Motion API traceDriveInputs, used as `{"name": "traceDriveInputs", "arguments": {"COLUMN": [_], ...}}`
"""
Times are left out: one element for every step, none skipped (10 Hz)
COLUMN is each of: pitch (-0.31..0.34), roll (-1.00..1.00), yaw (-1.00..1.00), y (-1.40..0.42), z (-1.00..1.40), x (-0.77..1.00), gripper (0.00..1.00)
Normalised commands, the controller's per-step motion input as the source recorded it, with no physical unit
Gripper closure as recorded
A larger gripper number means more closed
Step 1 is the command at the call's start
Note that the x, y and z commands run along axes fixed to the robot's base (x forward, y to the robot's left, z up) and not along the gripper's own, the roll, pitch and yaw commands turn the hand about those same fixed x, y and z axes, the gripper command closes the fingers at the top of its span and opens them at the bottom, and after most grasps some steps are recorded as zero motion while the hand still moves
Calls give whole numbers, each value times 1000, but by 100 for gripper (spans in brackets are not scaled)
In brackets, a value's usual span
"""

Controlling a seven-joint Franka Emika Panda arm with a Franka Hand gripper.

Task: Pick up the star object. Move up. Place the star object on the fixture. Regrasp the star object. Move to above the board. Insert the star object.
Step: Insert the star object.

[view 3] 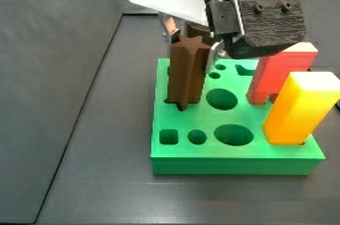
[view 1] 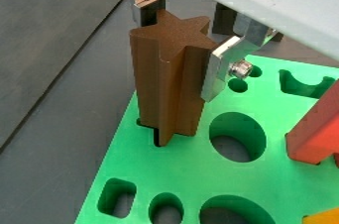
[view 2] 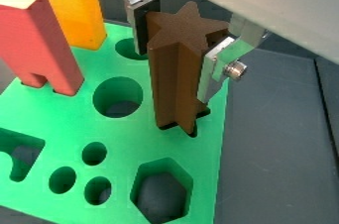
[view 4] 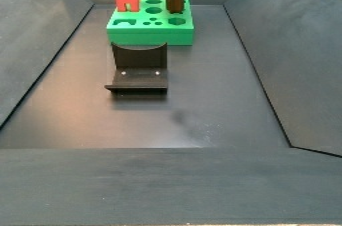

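I'm looking down the wrist now and the gripper [view 1: 185,38] sits right over the board [view 1: 159,183], pointing straight down. Its flat silver fingers [view 2: 219,64] stand on either side of the star object [view 2: 176,64], close against its upper part, one plate on the left face and one on the right face. From these angles I can tell that the pads are actually pinching the peg.

The star object stands upright with its lower end just over a star-shaped cut-out at the edge of the board; in a side view [view 3: 188,68] it rises tall above the slab. It's a matte brown peg, long and ribbed, with sharp ridges running its whole length and a clean star outline on top.

The board is a thick, bright green slab, smooth, with round holes, a hexagon and a square-ish notch cut through it. A red block [view 2: 38,45] and a yellow block [view 2: 71,5] stand upright in it, the yellow one a plain box, the red one notched at its base, well apart from the peg.

In a side view the fixture [view 4: 138,73], a dark low bracket on a base plate, sits on the grey floor just in front of the board [view 4: 150,31].
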Motion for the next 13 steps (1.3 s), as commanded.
{"name": "traceDriveInputs", "arguments": {"pitch": [0, -16, -39, -47, -51, 0, -9, -29, -31, -7, 0, -26, -41], "roll": [-4, 0, 0, 0, -13, 0, 0, -40, -76, -44, -27, -71, -84], "yaw": [0, 0, 66, 80, 66, 0, 0, 0, 0, 0, 0, 11, 20], "y": [103, 51, 0, 0, -66, -40, -106, -183, -89, -23, 0, 0, 0], "z": [-54, -160, -214, -171, -109, 0, -31, -69, -3, 0, 0, -137, -200], "x": [-66, -143, -220, -203, -71, 0, 3, 71, 34, 6, 20, 146, 151], "gripper": [100, 100, 100, 100, 100, 100, 100, 100, 100, 100, 100, 100, 100]}}
